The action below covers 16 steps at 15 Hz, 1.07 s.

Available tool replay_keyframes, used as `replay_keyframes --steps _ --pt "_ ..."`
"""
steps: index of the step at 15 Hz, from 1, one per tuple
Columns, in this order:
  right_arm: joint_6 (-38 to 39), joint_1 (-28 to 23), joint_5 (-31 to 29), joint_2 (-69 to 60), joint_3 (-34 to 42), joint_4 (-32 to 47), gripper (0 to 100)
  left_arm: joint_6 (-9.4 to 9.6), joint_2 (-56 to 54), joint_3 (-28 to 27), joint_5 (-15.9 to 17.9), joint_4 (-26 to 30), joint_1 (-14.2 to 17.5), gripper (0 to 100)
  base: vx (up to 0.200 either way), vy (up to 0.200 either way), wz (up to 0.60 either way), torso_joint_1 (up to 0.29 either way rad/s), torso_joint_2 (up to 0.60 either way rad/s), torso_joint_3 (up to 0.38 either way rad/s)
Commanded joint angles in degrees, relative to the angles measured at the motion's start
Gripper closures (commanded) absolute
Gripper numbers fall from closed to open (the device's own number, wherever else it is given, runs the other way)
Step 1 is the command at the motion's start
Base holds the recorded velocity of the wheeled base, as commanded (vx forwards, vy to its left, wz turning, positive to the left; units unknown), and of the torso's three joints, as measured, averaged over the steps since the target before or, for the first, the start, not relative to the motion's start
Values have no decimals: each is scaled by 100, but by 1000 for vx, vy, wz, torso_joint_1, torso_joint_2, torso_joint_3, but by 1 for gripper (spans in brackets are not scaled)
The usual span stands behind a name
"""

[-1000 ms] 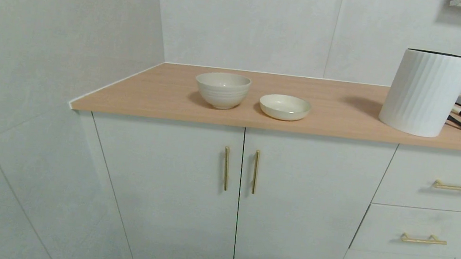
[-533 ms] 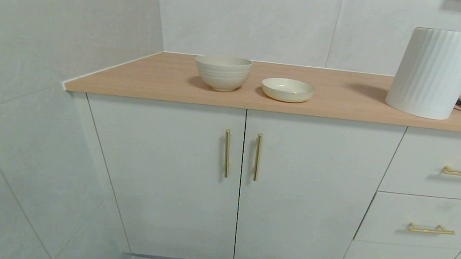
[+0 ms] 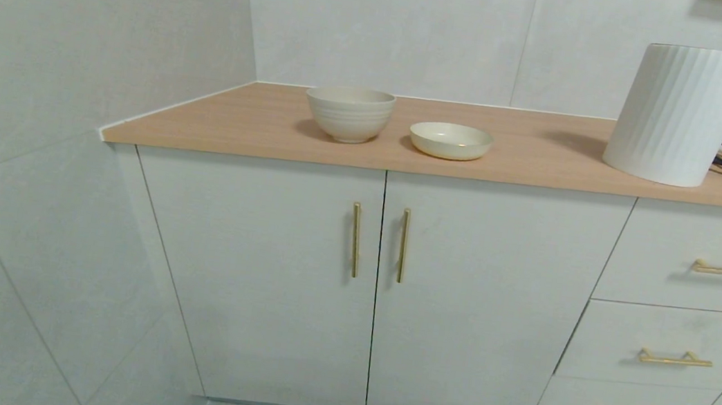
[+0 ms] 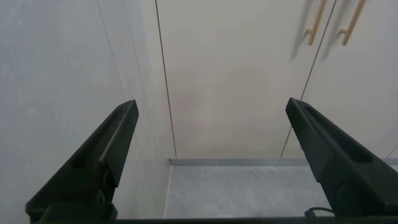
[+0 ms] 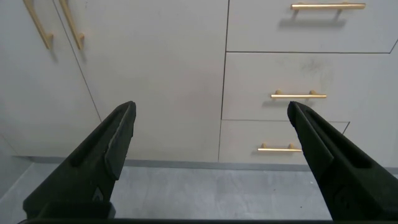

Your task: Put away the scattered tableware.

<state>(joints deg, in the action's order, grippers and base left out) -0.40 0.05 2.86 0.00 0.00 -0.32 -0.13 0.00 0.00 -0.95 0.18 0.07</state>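
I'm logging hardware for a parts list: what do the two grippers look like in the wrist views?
The left gripper and right gripper look alike: each has two matte black fingers, long and wedge-shaped, tapering to narrow tips, with flat inner faces. No markings are visible.

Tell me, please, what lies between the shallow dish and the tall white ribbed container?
In the head view, only bare countertop lies between the shallow dish and the ribbed container.

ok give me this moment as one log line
bowl and dish on counter | cabinet doors shut | left gripper open, empty | right gripper open, empty
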Motion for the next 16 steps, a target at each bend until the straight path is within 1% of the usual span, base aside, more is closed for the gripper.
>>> replay_keyframes --steps 1,7,13,16 --pt "-4 4 4 0 0 -3 0 -4 0 0 -2 -1 1 0 0 0 0 0 0 0" --pt "-4 4 4 0 0 -3 0 -4 0 0 -2 -1 1 0 0 0 0 0 0 0" --pt "-4 4 4 0 0 -3 0 -13 0 0 -2 -1 1 0 200 0 0 -2 2 -3" --pt "-4 4 4 0 0 -3 0 -13 0 0 -2 -1 1 0 0 0 0 0 0 0"
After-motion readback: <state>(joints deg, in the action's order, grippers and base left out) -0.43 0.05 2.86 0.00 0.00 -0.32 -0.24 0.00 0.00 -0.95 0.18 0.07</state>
